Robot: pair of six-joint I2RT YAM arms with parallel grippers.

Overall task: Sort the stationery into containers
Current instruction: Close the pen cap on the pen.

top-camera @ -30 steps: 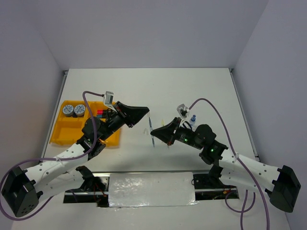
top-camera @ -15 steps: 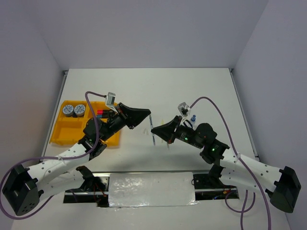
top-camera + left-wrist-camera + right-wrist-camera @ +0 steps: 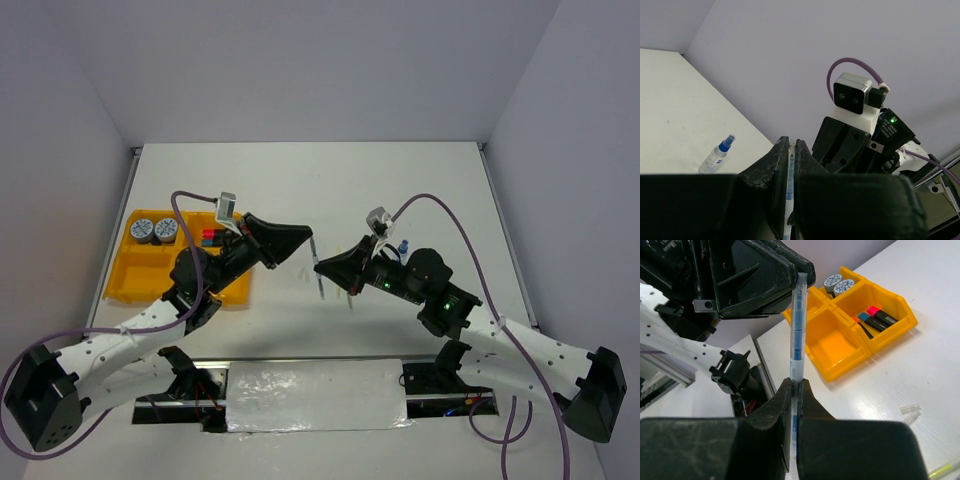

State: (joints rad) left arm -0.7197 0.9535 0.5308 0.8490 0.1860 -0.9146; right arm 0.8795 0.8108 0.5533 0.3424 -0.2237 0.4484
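Now: the thin pale pen (image 3: 317,272) is off the bench, in mid-air near the centre, and is gripped by both arms at once.

- Its long axis runs roughly near–far in the overhead view. How steeply it tilts upward I cannot tell.
- The left fingers (image 3: 776,172) are pressed onto the pen's far end. The right fingers (image 3: 781,407) pinch it lower down, and a short length sticks out on the near side.
- Both pairs are a short way apart, with only the pen between them. The left tips sit higher up the pen than the right ones.
- The yellow tray (image 3: 135,280) lies to the left, well apart from the pen, so the left arm is the nearer one.

Judgement: this is a hand-over from right to left, and the coming move turns on the right fingers letting go.

Risk: the pen may pivot when it is held by one end only.

The blue-capped bottle (image 3: 403,246) stands on the bench to the right, not yet sorted.
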